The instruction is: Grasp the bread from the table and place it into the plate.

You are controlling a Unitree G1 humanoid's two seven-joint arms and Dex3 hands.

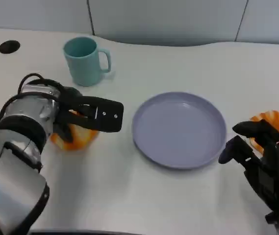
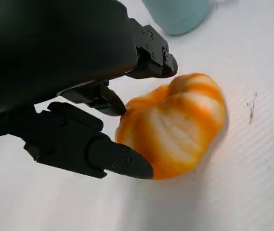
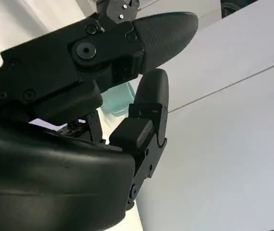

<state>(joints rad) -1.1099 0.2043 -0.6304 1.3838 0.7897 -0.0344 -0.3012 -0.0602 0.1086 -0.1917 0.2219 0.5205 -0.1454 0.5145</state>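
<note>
nearest the camera is the left hand (image 1: 88, 115), its silver forearm running in from the near left. its fingers (image 2: 120, 161) are spread around the bread (image 2: 175, 127), close against it, one above and one below in the left wrist view; whether they actually press on it i cannot tell, so the grasp looks not yet closed. the bread sits on the table (image 1: 105, 196), left of the plate (image 1: 178, 129) and nearer than the cup (image 1: 84, 61).

the bread looks light and soft, a puffy ridged bun with an orange and pale surface, likely to squash under a hard squeeze. its rounded top could slip, so the best hold is probably across its broad sides, low down, with gentle pressure.

the plate is just to the right of the left hand, with bare table between, so the way there seems free. the cup stands farther back and should stay out of it. the right hand (image 1: 264, 164) hovers at the near right with fingers loosely curled, holding nothing, beside an orange thing (image 1: 276, 122) at the right edge that is partly hidden.
</note>
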